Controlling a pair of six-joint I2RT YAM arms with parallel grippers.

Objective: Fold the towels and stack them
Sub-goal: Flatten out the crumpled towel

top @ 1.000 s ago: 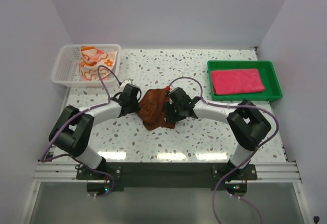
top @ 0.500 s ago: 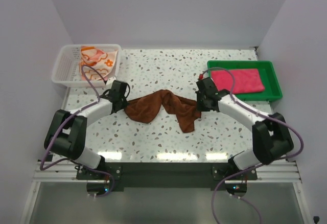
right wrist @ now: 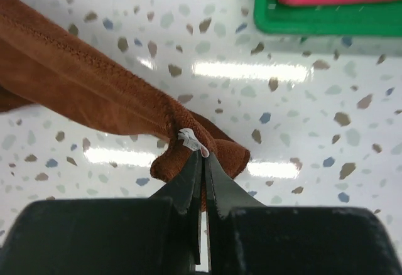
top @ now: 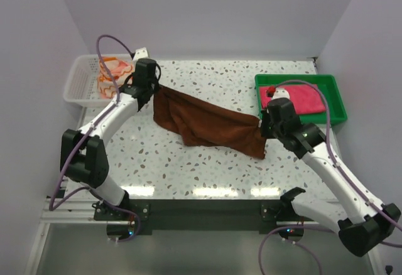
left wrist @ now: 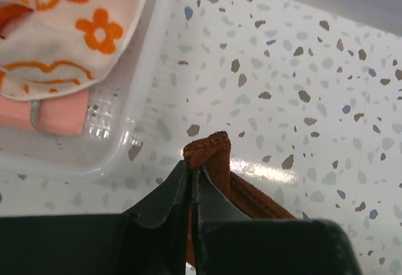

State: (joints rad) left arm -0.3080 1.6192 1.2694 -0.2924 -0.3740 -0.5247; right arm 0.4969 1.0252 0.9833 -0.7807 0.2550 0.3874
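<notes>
Stretched wider now, one brown towel (top: 207, 124), both jaws pinching corners, perhaps two in basket (top: 78, 83)

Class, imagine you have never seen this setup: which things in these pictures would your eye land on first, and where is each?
The dark brown towel strikes first: it is stretched across the middle of the table, one end pinched in the left gripper, the other in the right gripper. Next come the hot pink towel, folded in the green tray at the far right, and the orange-flowered towel in the white basket at the far left.
</notes>
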